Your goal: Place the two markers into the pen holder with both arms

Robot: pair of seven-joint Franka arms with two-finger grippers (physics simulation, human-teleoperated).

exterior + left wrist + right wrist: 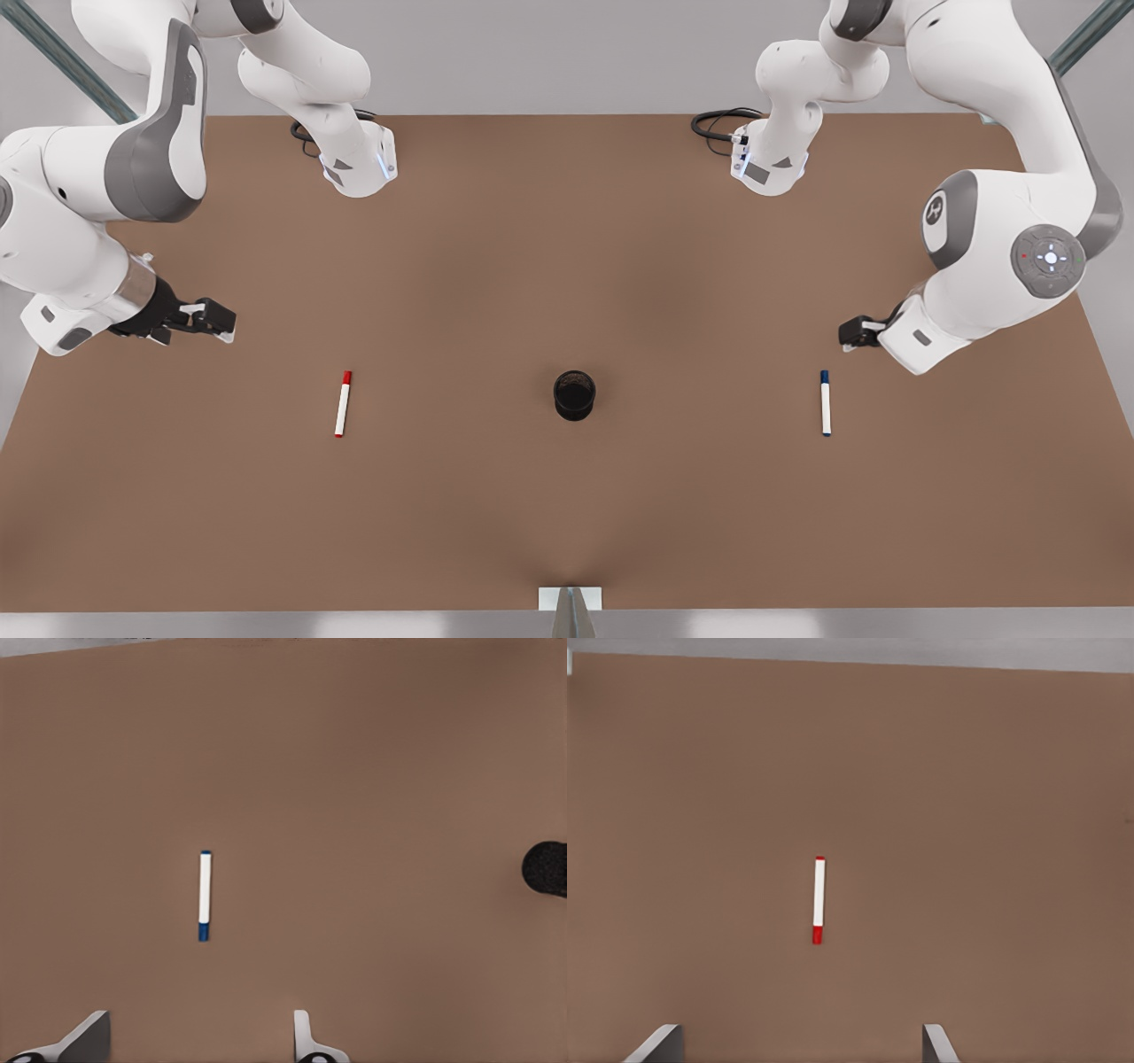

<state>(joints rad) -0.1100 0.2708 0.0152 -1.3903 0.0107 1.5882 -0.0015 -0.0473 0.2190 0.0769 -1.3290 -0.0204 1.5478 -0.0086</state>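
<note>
Left pincer (849, 334) released above blue marker (826, 403), right pincer (213, 321) released above red marker (343, 404)

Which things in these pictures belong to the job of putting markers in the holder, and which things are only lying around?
Belong to the job:
- red-capped marker, lying flat on the table
- blue-capped marker, lying flat on the table
- pen holder, standing between them
- left gripper, open above the blue-capped marker
- right gripper, open above the red-capped marker

Only lying around:
- black cables at the arm bases
- brown table

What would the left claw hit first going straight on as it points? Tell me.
Probably the bare table; the left claw, open, aims downward, with the blue marker lying just ahead.
</note>
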